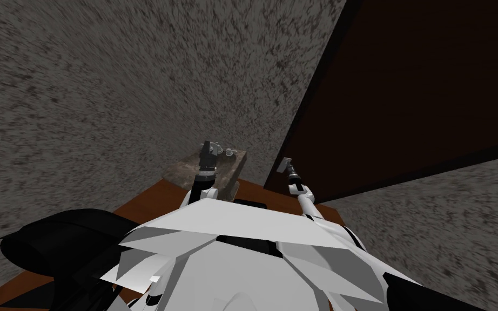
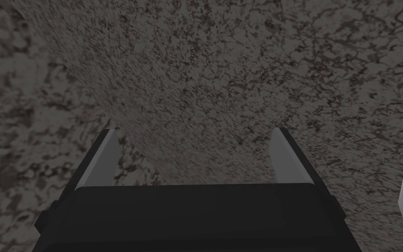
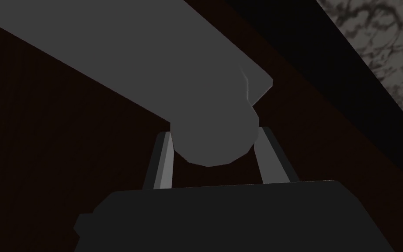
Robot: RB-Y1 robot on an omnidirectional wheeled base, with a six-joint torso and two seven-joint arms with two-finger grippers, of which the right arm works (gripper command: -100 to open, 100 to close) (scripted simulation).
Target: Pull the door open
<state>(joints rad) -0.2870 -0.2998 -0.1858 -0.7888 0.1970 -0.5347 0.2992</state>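
Far left, low: a black rounded shape on a reddish-brown surface, with a speckled grey wall behind. In the head view the left gripper sits over a mottled stone-like block. The block carries small grey items, too small to name. The left wrist view looks at the wall: fingers wide apart, nothing between. The block stands just left of the door's edge. Next right, the right gripper is at the left edge of the dark brown door. The head view leaves the grip tiny. The right wrist view shows both fingers pressed on the rounded end of a grey lever handle. A black strip runs between door and wall
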